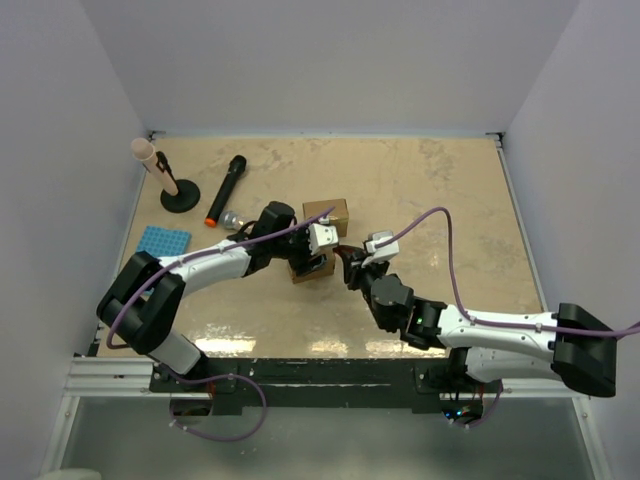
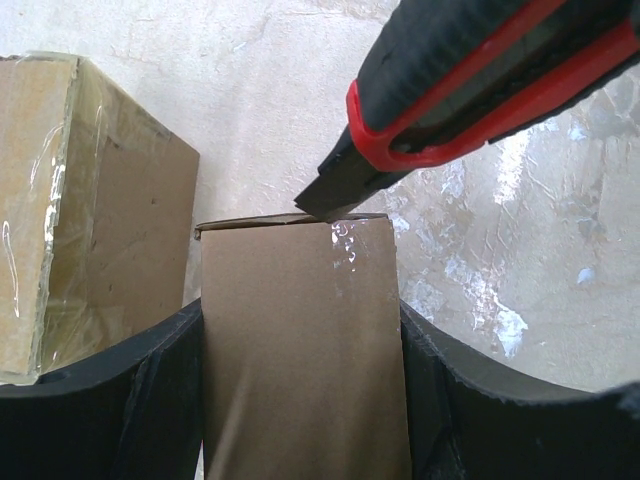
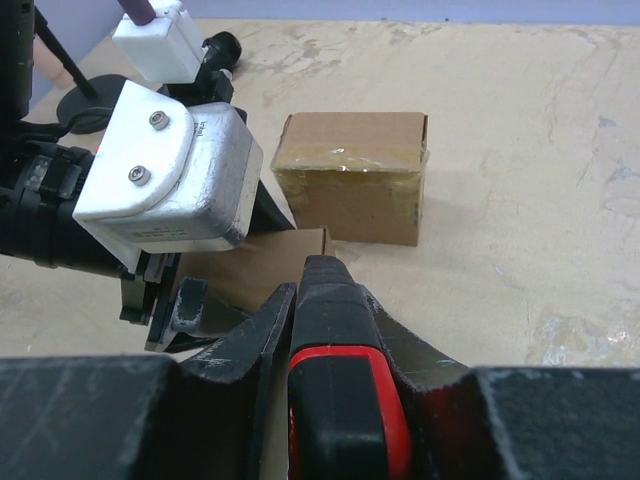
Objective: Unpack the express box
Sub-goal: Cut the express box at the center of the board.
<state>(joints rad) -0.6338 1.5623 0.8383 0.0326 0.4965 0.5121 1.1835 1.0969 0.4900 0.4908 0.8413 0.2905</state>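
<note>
- The left jaws stand fairly wide, clamped on a plain brown cardboard box (image 2: 300, 330). Their black pads (image 2: 120, 400) press against its two flanks.
- The right jaws are set narrow and hold a black-and-red utility knife (image 3: 335, 400) by its body, with its nose pointing away from the wrist.
- The knife's dark tip meets the far top edge of the held box, where a thin seam line runs. I cannot tell whether a blade is out.
- The held box lies near the middle of the mottled beige worktop (image 1: 430, 190), between the two wrists.
- A second brown cardboard box sealed with clear glossy tape (image 3: 355, 175) stands just beyond the held one. A narrow strip of worktop shows between them.
- Well to the left lie a black microphone with an orange band (image 1: 226, 188) and a black round stand carrying a pale pink cylinder (image 1: 180, 198).
- A blue gridded tray (image 1: 162, 241) lies near the worktop's left edge.
</note>
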